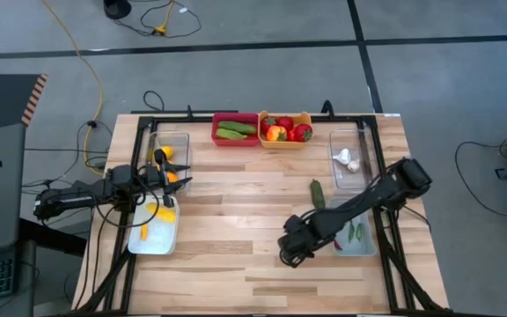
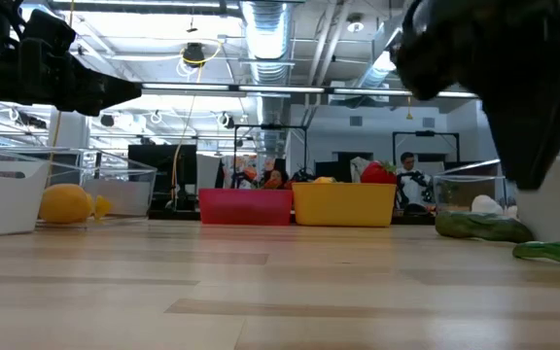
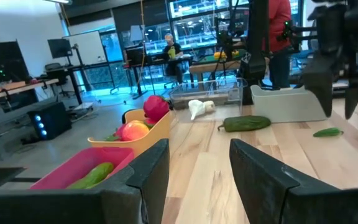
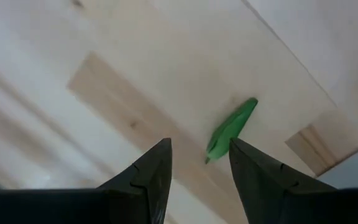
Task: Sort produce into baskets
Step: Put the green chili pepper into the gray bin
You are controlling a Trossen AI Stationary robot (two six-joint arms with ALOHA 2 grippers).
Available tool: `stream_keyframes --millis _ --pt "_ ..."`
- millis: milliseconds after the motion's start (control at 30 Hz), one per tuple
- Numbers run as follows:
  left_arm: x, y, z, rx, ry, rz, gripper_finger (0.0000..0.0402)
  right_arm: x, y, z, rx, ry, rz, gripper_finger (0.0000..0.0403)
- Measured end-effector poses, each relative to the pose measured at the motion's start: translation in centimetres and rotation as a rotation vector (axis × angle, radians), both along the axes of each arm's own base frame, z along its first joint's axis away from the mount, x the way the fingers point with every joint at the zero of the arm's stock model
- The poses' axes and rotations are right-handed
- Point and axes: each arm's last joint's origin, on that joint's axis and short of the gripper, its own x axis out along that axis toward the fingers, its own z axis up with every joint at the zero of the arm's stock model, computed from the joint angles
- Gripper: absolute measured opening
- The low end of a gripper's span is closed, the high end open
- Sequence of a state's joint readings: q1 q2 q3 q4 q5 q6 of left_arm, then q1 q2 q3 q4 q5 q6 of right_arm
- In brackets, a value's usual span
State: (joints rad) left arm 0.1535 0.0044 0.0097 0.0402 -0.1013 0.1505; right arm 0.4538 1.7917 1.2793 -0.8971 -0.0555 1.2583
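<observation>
- Green chili lies on the table just beyond the right gripper, whose fingers are spread and empty.
- Step: reaching for it; next, lower, pinch, then carry it to the white tray.
- Left gripper waits, fingers spread, over its own trays.

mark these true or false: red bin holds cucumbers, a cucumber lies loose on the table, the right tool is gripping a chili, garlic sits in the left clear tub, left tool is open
1. The red bin holds cucumbers. True.
2. A cucumber lies loose on the table. True.
3. The right tool grips a chili. False: it is open above the table, and the green chili lies on the wood beyond its tips.
4. Garlic sits in the left clear tub. False: the garlic is in the right clear tub; the left tub holds yellow and orange pieces.
5. The left tool is open. True, with nothing between its fingers.
</observation>
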Motion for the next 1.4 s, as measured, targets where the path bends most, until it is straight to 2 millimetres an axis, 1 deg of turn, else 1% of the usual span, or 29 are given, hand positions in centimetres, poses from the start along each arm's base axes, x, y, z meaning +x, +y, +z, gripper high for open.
stream_keyframes --millis 200,367,667,933,1067,1200,1400 --pt "0.0 0.0 0.0 0.000 0.000 0.000 0.0158 0.4 0.1 -2.5 -0.047 0.093 0.008 0.0187" --pt "0.0 0.0 0.0 0.001 0.001 0.000 0.0158 0.1 -0.1 -3.5 -0.085 0.172 0.013 0.0187" --pt "0.0 0.0 0.0 0.003 0.002 0.000 0.0158 0.0 0.2 -3.6 -0.085 0.169 0.025 0.0187" --pt "0.0 0.0 0.0 0.003 0.003 -0.009 0.0158 0.3 0.5 -5.1 -0.097 0.200 0.046 0.0187" --pt "0.0 0.0 -0.1 0.002 0.004 -0.010 0.0158 0.4 0.6 -5.5 -0.082 0.212 0.070 0.0186" --pt "0.0 0.0 -0.1 0.003 0.004 -0.010 0.0158 0.4 0.6 -5.4 -0.079 0.211 0.070 0.0168" --pt "0.0 0.0 -0.1 -0.005 0.002 -0.010 0.0158 0.5 0.7 -5.1 -0.051 0.215 0.078 0.0106"
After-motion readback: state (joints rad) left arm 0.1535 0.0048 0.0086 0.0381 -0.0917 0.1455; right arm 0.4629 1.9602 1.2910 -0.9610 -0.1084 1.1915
